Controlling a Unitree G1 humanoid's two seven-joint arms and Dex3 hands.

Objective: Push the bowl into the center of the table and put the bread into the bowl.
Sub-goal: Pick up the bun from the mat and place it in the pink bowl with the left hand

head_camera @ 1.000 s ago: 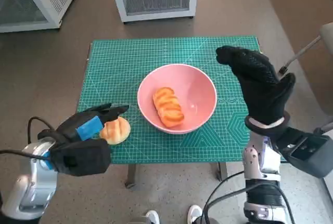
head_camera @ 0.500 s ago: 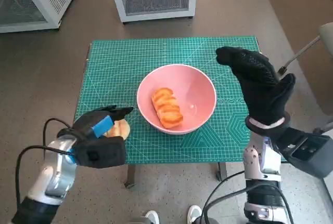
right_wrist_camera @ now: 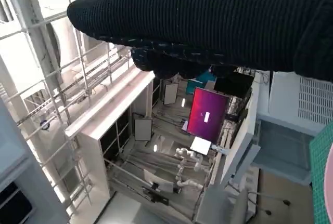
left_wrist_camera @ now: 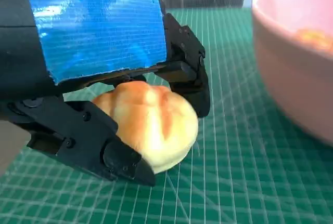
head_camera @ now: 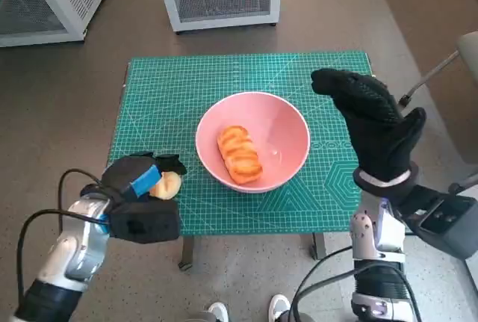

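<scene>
From where I stand, the pink round bowl [head_camera: 253, 141] already sits about mid-table on the green gridded cutting mat [head_camera: 187, 83], with one glazed plaited bread roll [head_camera: 240, 154] lying inside it. The second piece, a pale golden round bun [left_wrist_camera: 151, 122], rests on the mat near the front left corner, just beside the bowl's left side. The black left hand with blue tape [head_camera: 140, 195] has its fingers [left_wrist_camera: 190, 73] wrapped around the bun from both sides, so I judge it is gripping it, though the bun seems not yet lifted. The gloved right hand [head_camera: 373, 124] hangs in the air beside the bowl's right rim, fingers spread, holding nothing

What worries me is the grip: the bun is soft and rounded, and if the fingers only catch its upper half it could squirt out and roll off the near edge, which is close. Lifting too low could also knock the bun or the hand against the bowl's wall and shove the bowl off centre, and the right hand is not bracing it
</scene>
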